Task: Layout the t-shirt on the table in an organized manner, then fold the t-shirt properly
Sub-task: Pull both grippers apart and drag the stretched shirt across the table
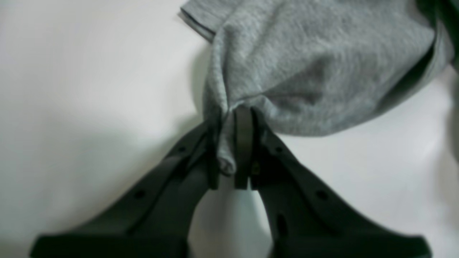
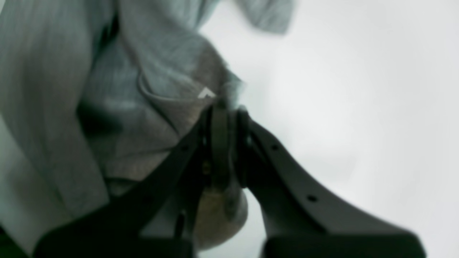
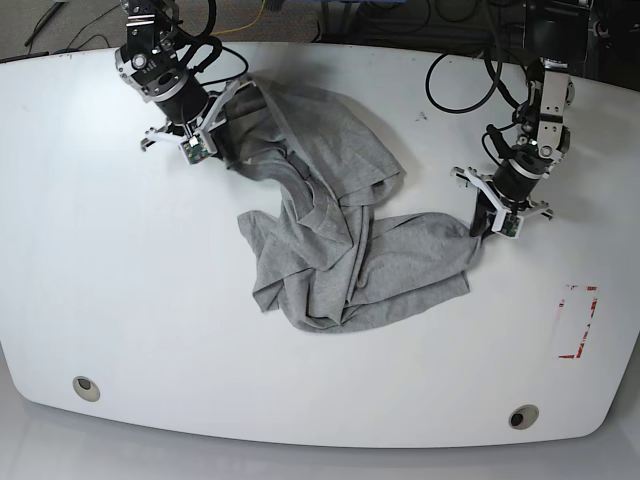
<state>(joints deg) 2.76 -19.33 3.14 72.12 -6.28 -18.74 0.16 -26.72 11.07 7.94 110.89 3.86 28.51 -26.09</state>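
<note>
Base view: the table (image 3: 120,300), glossy white with curved edges, is seen from above; two small round holes (image 3: 86,387) sit near the front edge and a red rectangular outline (image 3: 578,320) is marked toward the right side. Dark cables and equipment (image 3: 470,30) are seen beyond the far edge. The t-shirt (image 3: 340,240) lies crumpled across the middle, strung between both arms, with bare tabletop left in front and at both sides. The right gripper (image 3: 205,135) is placed at the far left end of the cloth, the left gripper (image 3: 483,228) at the right end. Left wrist view: the left gripper (image 1: 233,150) is seen clenched on a bunched fold of the t-shirt (image 1: 304,71), a hemmed edge being visible beyond and white table (image 1: 89,107) all around. Right wrist view, blurred: the right gripper (image 2: 226,143) is seen shut on gathered t-shirt (image 2: 150,89) fabric, with cloth filling the left and white surface (image 2: 358,89) the right.
</note>
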